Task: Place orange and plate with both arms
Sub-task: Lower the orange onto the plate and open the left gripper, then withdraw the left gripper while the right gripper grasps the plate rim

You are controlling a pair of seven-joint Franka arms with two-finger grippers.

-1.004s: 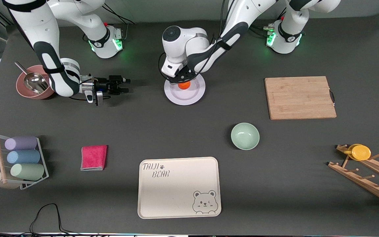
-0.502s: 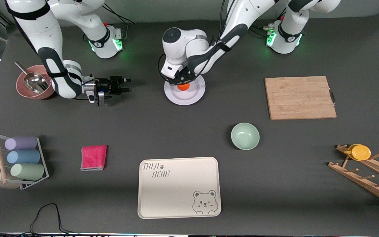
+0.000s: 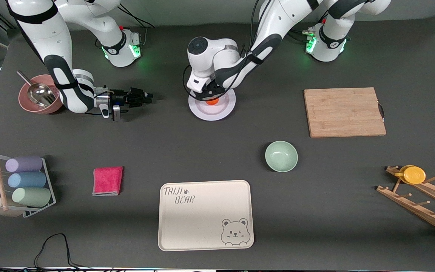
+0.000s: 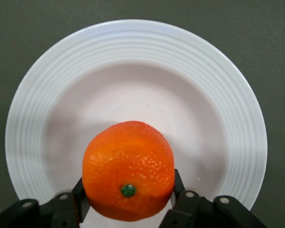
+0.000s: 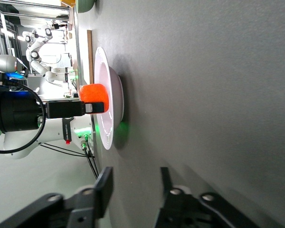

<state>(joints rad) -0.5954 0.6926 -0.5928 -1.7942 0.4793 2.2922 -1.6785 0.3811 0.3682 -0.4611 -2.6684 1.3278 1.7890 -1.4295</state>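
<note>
Left gripper [image 3: 210, 96] clenched on the orange [image 3: 212, 100], fingers [image 4: 183, 202] pressed to either side of the fruit, held over the plate [image 3: 221, 109]. From the right wrist view, orange [image 5: 94, 96] just above the plate's [image 5: 115, 102] inner face; cannot tell whether it touches. Green stem dot on the orange [image 4: 128, 171] turned toward the left wrist camera, ridged rim of the plate [image 4: 47, 85] ringing it all round. Plate resting on the desk near the middle of the edge where the arm bases stand, nearer to the front camera than the bases.

Right gripper [image 3: 145, 97] low over bare desk, stretched sideways and aimed at the plate from the right arm's end, well apart from its rim. Fingers [image 5: 100, 190] spread, nothing between them.

Pink bowl [image 3: 26, 102] with a metal scoop [image 3: 38, 92] near the corner at the right arm's end, on the bases' edge. Wooden cutting board [image 3: 344, 112] toward the left arm's end. Green bowl [image 3: 281, 156] mid-desk, nearer to the front camera than the plate. Bear-printed tray [image 3: 205, 215] at the middle of the camera-side edge. Pink cloth [image 3: 107, 181] between the tray and the cup rack [image 3: 21, 185] at the camera-side corner of the right arm's end. Wooden peg rack [image 3: 421, 200] with a yellow cup [image 3: 414, 175] at the camera-side corner of the left arm's end.
</note>
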